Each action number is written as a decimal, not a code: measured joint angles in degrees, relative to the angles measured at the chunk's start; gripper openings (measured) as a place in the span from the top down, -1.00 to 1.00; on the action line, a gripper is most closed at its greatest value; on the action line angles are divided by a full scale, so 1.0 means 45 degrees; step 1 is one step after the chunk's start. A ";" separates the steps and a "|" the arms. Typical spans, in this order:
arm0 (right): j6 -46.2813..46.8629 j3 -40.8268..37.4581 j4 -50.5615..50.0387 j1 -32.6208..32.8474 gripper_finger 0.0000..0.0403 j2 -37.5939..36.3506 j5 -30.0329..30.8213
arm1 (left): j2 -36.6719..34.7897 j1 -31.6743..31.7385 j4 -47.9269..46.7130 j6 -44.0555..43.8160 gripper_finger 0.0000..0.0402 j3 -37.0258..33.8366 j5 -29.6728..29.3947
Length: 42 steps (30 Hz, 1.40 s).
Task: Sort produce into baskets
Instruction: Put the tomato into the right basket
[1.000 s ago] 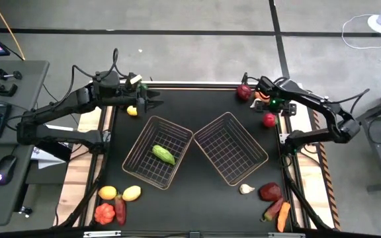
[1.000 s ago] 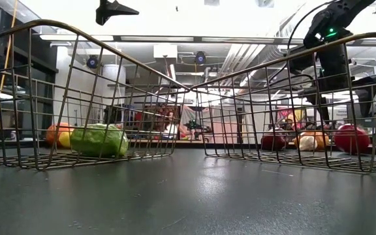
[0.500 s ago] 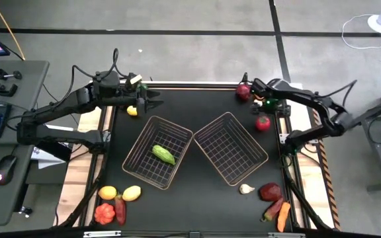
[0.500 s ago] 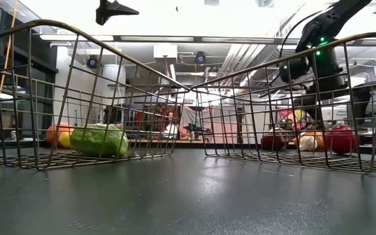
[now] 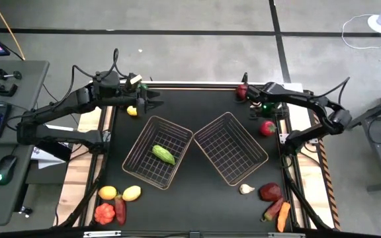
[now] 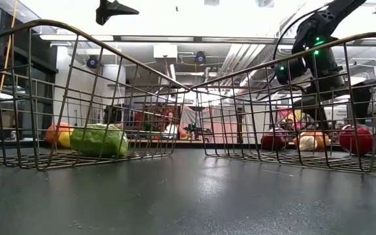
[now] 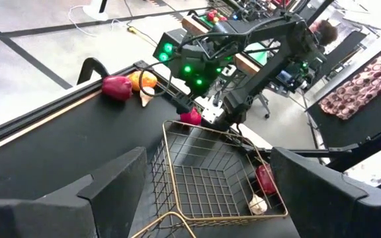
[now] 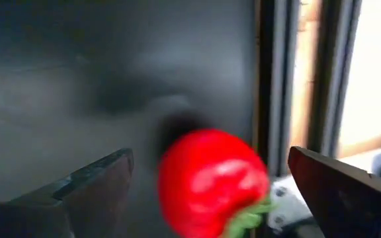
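My right gripper [image 5: 263,114] is open at the table's far right, pointing steeply down over a round red fruit with a green stem [image 8: 210,182]. The fruit lies on the table [image 5: 268,127], between and below the two fingers and apart from both. My left gripper [image 5: 152,101] waits open, high over the far left. Two wire baskets stand mid-table; the left one [image 5: 137,162] holds a green vegetable [image 5: 163,154], and the right one [image 5: 247,165] shows nothing inside. Dark red produce [image 5: 242,92] lies at the far edge by my right arm.
A small yellow piece [image 5: 132,111] lies under my left arm. Yellow and red produce [image 5: 118,201] sits at the near left. A white garlic [image 5: 246,189], dark red pieces [image 5: 270,192] and an orange carrot [image 5: 284,216] sit at the near right. The right table rail [image 8: 270,79] runs close to the right of the fruit.
My right gripper has sunk and shifted a little toward the table's left, rolling slightly, and stays open. The red fruit beside it has shifted a little on the table. My left arm has kept still.
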 joint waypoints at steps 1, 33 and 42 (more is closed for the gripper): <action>-0.0055 0.0000 -0.0158 0.0065 -0.98 0.0000 0.0030 | 0.0000 -0.0004 -0.0005 0.0000 -0.55 0.0001 0.0000; 0.0693 -0.0565 -0.0325 0.0937 -0.98 0.0000 -0.0634 | 0.0000 -0.0004 -0.0715 0.0005 -0.55 -0.0009 0.0181; 0.1274 -0.2938 0.2253 0.1015 -0.98 -0.0096 -0.2127 | 0.0005 -0.0004 -0.0854 0.0107 -0.55 -0.0009 0.0194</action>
